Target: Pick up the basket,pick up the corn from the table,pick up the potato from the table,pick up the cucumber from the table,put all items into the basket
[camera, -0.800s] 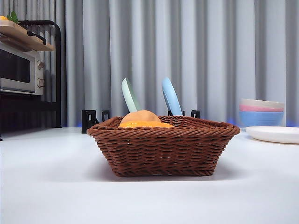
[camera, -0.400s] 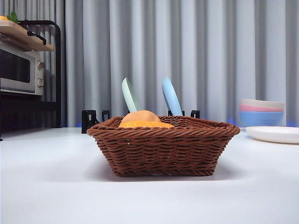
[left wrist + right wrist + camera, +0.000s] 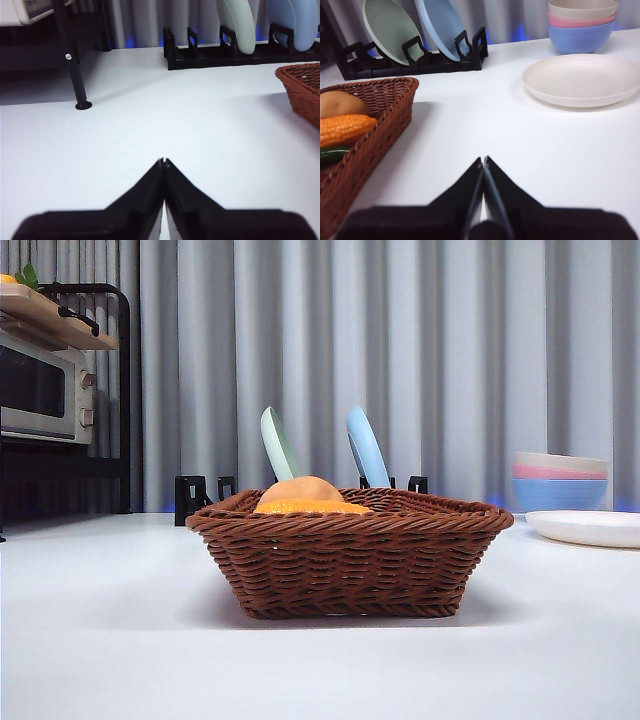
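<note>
Brown wicker basket (image 3: 350, 558) on white surface (image 3: 110, 640) holds tan potato (image 3: 340, 104), glossy orange corn (image 3: 346, 128), dark green cucumber (image 3: 331, 155). Left gripper (image 3: 163, 161) and right gripper (image 3: 483, 160) beside basket: fingers together, empty.

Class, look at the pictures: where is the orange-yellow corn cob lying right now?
The glossy orange-yellow corn cob lies inside the brown woven wicker basket, between the smooth tan potato and the dark green cucumber.

Left gripper (image 3: 163, 162) closed over bare bench (image 3: 150, 125); basket (image 3: 302, 90) corner off to side, rack (image 3: 240, 52) beyond.
</note>
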